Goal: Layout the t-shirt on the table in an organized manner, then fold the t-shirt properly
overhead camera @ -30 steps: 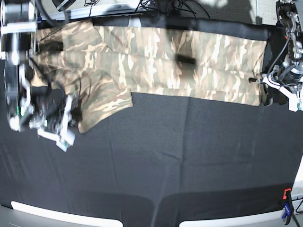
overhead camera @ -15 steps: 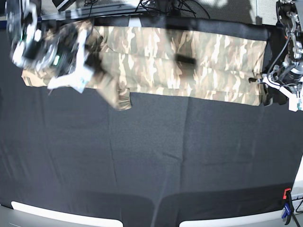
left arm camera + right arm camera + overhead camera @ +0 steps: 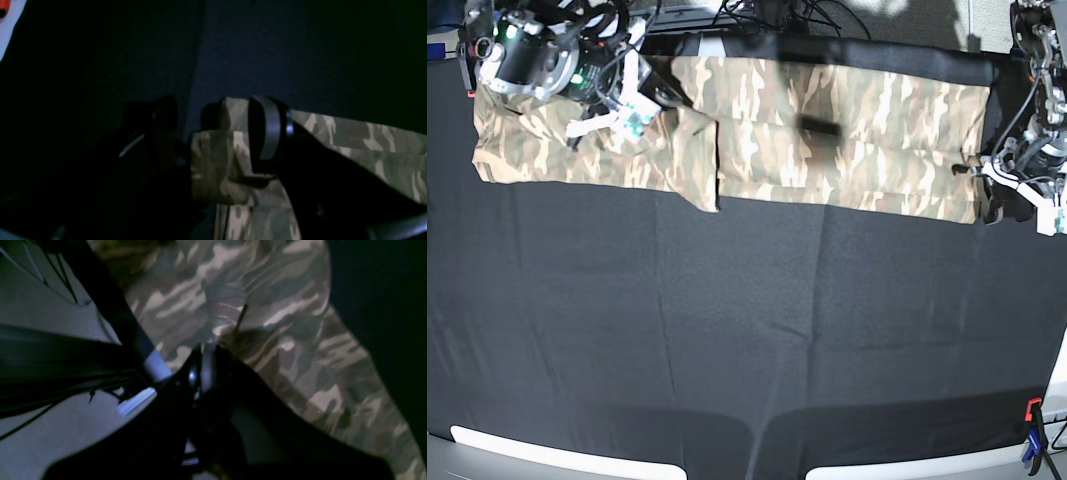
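camouflage cloth in tan, olive and cream, the t-shirt [image 3: 827, 130] stretches as a long folded band across the top of the base view, lying on the table [image 3: 747, 340], whose matte black cover fills the rest of the frame. the band runs from the upper left, where a folded panel ends in a lower corner near the left-centre, to the left gripper, short of the right edge of the frame.

at the upper left of the base view, the right gripper [image 3: 632, 118] sits over the shirt's left portion, its fingers pressed together; the right wrist view shows the dark jaws closed tight just above the patterned fabric [image 3: 267, 323], though whether any cloth is caught between them cannot be told.

at the far right of the base view, the left gripper [image 3: 997, 185] rests at the shirt's end. in the left wrist view its jaws stand part open, with a folded corner of the shirt [image 3: 217, 166] lying between them and one black finger [image 3: 268, 133] resting over the cloth.

a red-and-black clamp [image 3: 1033, 425] shows at the lower right corner of the table.
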Controlling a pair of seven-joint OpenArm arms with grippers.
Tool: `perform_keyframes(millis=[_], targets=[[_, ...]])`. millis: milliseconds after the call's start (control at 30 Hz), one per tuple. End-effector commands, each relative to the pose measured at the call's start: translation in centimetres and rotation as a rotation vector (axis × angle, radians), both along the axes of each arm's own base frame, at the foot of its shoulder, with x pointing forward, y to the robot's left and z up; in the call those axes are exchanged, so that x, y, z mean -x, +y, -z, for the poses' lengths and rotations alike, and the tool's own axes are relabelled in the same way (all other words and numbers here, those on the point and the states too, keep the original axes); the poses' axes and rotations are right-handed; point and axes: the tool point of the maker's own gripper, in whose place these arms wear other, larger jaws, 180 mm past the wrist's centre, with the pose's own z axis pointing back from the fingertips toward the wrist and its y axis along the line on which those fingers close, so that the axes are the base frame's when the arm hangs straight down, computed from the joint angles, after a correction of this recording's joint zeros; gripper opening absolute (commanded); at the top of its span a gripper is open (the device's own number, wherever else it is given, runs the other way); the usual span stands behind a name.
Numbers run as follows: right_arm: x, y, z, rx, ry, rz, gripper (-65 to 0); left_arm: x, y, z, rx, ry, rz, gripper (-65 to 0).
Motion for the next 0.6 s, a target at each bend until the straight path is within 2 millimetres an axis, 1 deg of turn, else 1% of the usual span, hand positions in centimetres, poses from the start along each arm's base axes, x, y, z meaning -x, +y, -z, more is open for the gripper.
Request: perform_keyframes(millis=[0, 33, 67, 167, 300, 433, 567], targets=[[0.0, 0.6, -0.8, -0.033, -0.012, -0.018, -58.8, -0.9, 0.4, -1.7, -0.016, -0.058, 0.004, -33.2], [0.3, 0.8, -0.8, -0.048, 0.007, -0.022, -55.2, -0.9, 0.4, -1.7, -0.016, -0.058, 0.004, -33.2], [0.7, 1.3, -0.9, -0.071, 0.024, -0.043, -53.6, -0.9, 0.4, -1.7, -0.015, -0.058, 0.005, -33.2], [1.8, 2.1, -1.0, -0.107, 0.065, -0.09, -53.5, -0.9, 0.4, -1.7, -0.016, -0.058, 0.004, -33.2], [2.2, 2.2, -0.9, -0.112, 0.094, -0.096, -53.5, -0.9, 0.4, -1.7, -0.016, -0.058, 0.004, -33.2], [1.3, 1.9, -1.1, -0.095, 0.064, -0.097, -53.5, -0.7, 0.4, -1.5, -0.018, -0.045, 0.005, -33.2], [-0.3, 0.8, -1.2, -0.018, 0.011, -0.088, -53.5, 0.3, 0.3, 0.1, -0.015, 0.057, 0.012, -33.2]])
